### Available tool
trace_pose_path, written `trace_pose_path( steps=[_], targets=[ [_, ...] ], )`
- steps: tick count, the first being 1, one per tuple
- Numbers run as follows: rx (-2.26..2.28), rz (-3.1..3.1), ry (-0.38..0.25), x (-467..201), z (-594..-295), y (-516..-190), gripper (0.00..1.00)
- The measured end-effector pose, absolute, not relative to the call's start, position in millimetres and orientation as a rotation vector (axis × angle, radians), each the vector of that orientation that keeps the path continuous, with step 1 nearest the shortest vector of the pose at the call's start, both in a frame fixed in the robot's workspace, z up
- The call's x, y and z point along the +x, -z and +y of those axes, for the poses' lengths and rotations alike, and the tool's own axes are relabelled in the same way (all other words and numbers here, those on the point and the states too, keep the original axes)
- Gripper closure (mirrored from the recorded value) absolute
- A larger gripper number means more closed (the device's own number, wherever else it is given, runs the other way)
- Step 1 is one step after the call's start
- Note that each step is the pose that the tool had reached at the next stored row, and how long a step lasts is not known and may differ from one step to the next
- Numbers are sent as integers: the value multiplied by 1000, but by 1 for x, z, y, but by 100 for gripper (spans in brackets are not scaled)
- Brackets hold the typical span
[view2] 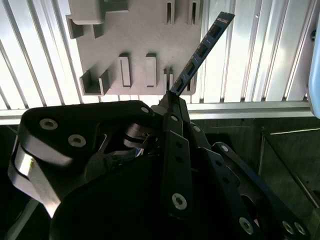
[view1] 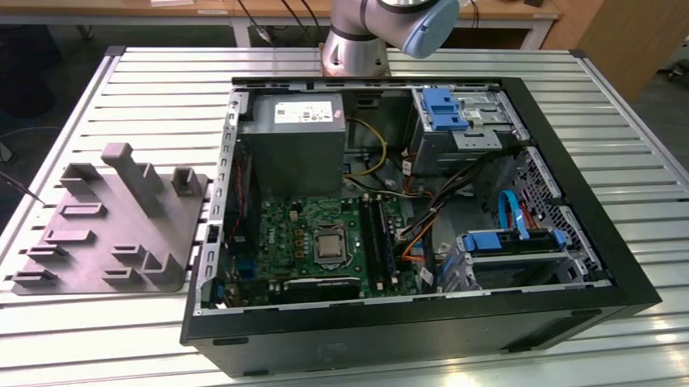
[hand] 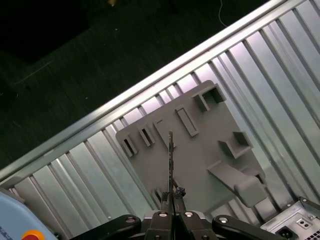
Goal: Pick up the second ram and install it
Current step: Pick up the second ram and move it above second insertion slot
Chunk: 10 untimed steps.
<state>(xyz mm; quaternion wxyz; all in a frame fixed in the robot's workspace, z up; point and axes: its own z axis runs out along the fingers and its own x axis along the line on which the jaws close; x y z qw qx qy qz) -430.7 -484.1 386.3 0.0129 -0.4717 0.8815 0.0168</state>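
The second ram (view2: pixel 200 52), a thin dark blue-black circuit-board stick, is pinched at one end by the black claw (view2: pixel 172 102), whose fingers press together on it. It is held over the grey moulded fixture plate (hand: pixel 200 145) and seems clear of the plate's pockets, so the pick-up looks done and the installing not yet. The ribbed metal surface (view1: pixel 431 60) leaves little room on either side of the plate, between the computer case and the table's edge. The open black computer case (view1: pixel 603 266) is tighter. Its raised walls, the grey power supply box (view1: pixel 290 129) and loose cables (view1: pixel 431 201) crowd the green motherboard (view1: pixel 302 234), whose long black memory slots (view1: pixel 373 230) lie just beside those cables. Whether any slot is filled I cannot tell.
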Motion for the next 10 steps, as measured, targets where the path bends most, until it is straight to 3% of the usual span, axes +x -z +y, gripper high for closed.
trace_pose_path(
  steps=[10],
  targets=[
    [-1454, 2755, -52, -431, -484, -390, 89]
  ],
)
